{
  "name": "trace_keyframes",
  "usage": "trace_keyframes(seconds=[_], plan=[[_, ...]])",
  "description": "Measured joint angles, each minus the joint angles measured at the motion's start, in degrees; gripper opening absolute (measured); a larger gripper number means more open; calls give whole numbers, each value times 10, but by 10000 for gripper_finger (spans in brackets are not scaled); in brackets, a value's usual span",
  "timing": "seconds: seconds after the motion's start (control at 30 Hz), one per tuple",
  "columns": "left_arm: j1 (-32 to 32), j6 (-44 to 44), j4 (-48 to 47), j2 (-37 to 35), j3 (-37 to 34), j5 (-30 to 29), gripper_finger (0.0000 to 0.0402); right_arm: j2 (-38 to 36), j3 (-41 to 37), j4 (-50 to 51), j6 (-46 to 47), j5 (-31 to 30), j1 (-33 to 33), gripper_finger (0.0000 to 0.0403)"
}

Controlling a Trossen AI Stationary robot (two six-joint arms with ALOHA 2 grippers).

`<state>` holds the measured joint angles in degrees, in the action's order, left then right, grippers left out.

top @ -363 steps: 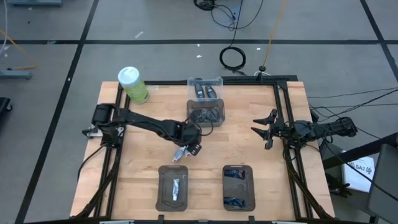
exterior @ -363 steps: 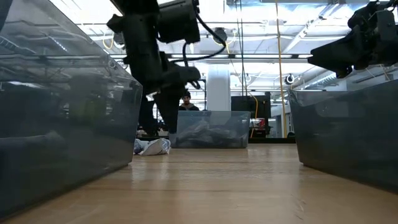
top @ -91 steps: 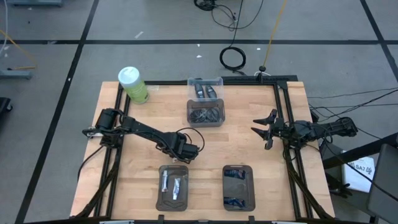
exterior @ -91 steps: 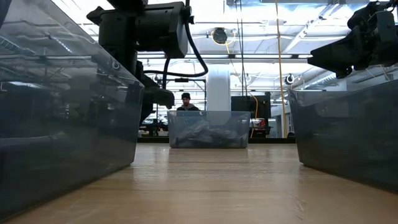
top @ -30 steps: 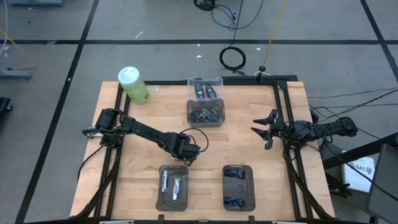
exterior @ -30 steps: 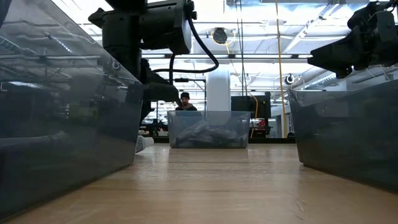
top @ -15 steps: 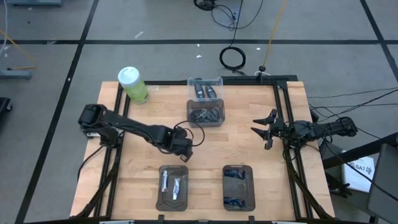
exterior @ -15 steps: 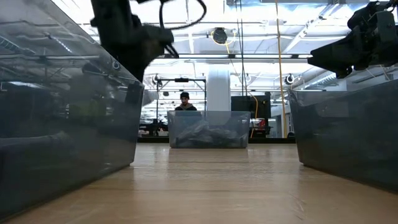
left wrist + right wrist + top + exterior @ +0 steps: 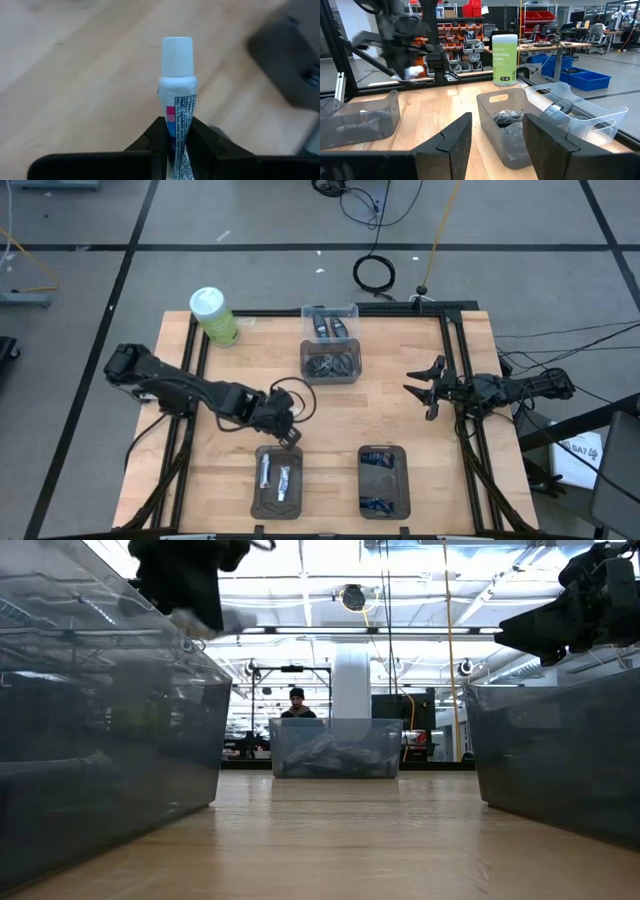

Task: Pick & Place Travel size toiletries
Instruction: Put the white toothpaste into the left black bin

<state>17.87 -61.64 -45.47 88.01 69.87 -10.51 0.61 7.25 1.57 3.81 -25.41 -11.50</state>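
Gripping a white mini tube (image 9: 177, 95), left claw (image 9: 287, 432) hovers beside grey tray (image 9: 257, 502)

Two dark, nearly black robot arms built of slim jointed segments with bulkier rounded housings at the joints. Left arm (image 9: 190, 392) long and thin, ending in a boxy wrist block with a loop of black cable arching beside it. Left claw (image 9: 175, 142): two flat matte-black fingers with angled, faceted inner faces below a wide black crossbar. Right arm (image 9: 510, 388) shorter in outline, with chunky housings and thin cables trailing from its base. Right claw (image 9: 492, 142): two broad black fingers (image 9: 452, 142), wedge-shaped with bevelled edges and a smooth, slightly glossy finish.
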Motion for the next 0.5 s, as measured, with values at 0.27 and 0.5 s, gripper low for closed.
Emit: trace_keyframes(seconds=[0.27,0.5], plan=[[68,26,106,3,0,60,49,0,0,0,0,0,0,164],[134,-26,136,3,1,58,49,0,0,0,0,0,0,164]])
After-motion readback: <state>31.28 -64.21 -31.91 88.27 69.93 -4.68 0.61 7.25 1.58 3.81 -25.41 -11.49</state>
